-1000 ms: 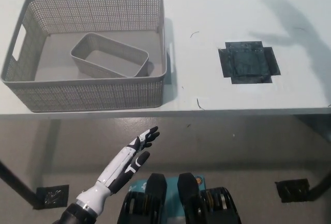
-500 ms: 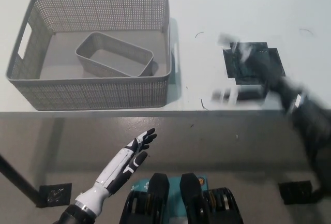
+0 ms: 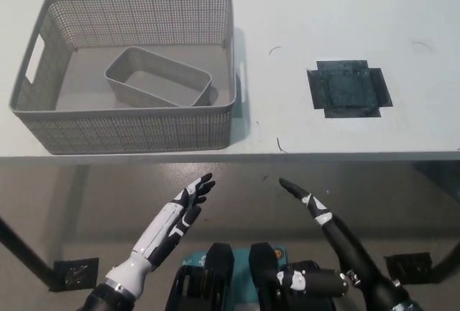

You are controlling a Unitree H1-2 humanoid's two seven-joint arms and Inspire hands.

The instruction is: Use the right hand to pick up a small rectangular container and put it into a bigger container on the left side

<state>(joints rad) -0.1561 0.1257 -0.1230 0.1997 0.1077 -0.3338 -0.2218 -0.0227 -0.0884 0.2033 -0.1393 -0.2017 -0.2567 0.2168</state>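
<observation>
The small grey rectangular plastic container [image 3: 158, 78] already lies inside the big grey perforated basket [image 3: 129, 130] on the white table [image 3: 323, 24]. My black right hand [image 3: 320, 214] and white left hand [image 3: 176, 214] hover below the table edge, fingers extended, empty. Best I lower both clear, touching nothing.
</observation>
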